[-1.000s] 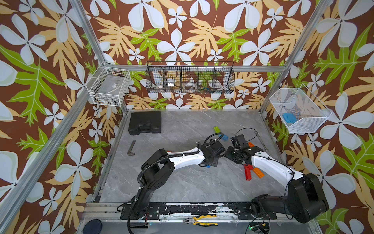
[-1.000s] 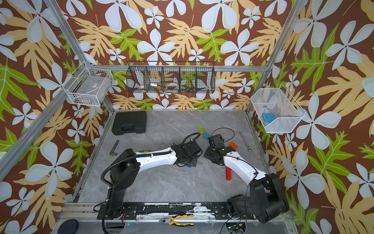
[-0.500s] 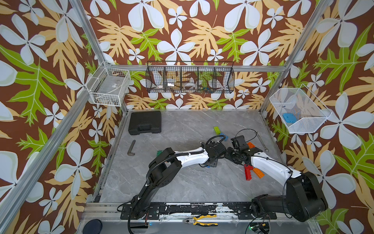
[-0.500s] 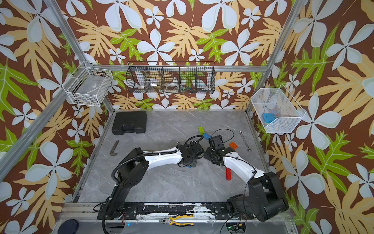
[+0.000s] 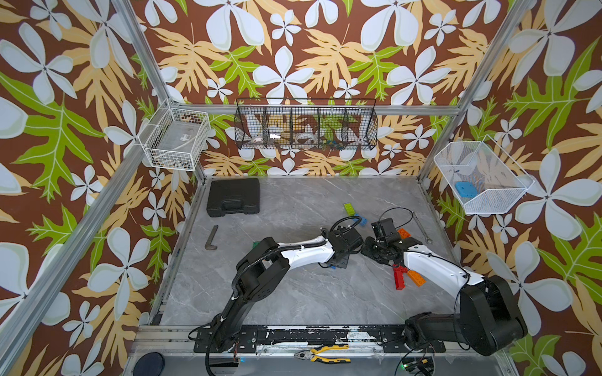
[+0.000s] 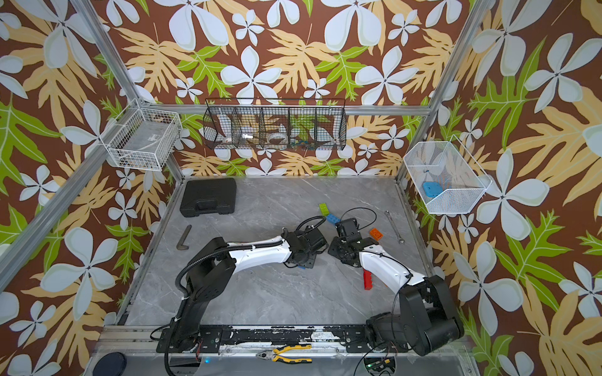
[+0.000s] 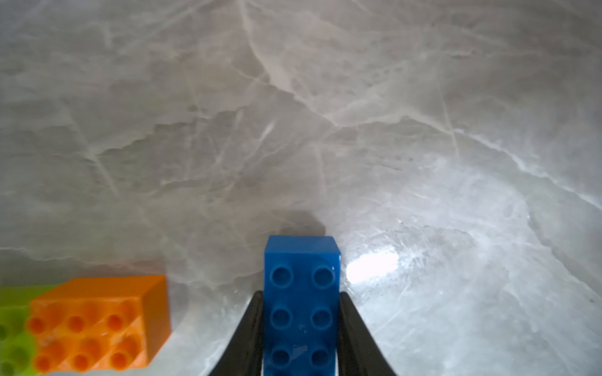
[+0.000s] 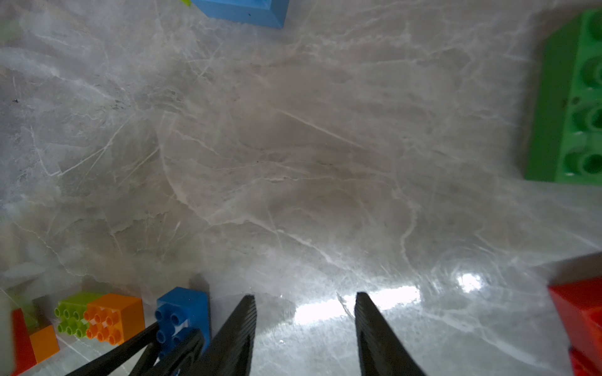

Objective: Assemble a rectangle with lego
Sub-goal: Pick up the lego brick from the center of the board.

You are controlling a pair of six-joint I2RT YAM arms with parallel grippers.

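Left end effector (image 7: 300,293) is clamping a blue brick (image 7: 301,309). Both black fingers are pressing flat on its long sides, and its studs are facing the left wrist camera. Can't tell whether the brick is resting on the tabletop (image 5: 309,299) or lifted just off it.

Right end effector (image 8: 304,294) is hanging released, jaws apart with only bare marble between them. It is sitting just beside the left one, and the right wrist view is catching the left fingers (image 8: 182,355) on that brick.

Near the held brick, an orange brick (image 7: 97,322) is lying against a lime brick (image 7: 13,325). The two are touching and stand apart from the blue one.

Loose lego elsewhere:
- A green brick (image 8: 573,107) and a red brick (image 8: 580,319) are showing at the edges of the right wrist view, well apart from the jaws.
- A second blue brick (image 8: 241,9) is lying farther out on the marble.
- In a top view, a red piece (image 5: 399,280) and an orange piece (image 5: 415,277) are lying together by the right forearm.
- A lime piece (image 5: 349,208) is sitting toward the back wall with a blue piece (image 5: 360,218) just beside it.
- A small orange piece (image 5: 404,233) is lying behind the right wrist.

Both arms are meeting mid-tabletop, right of centre. A black tool case (image 5: 233,196) is sitting at the back left corner, and pliers (image 5: 325,353) are lying on the front rail.
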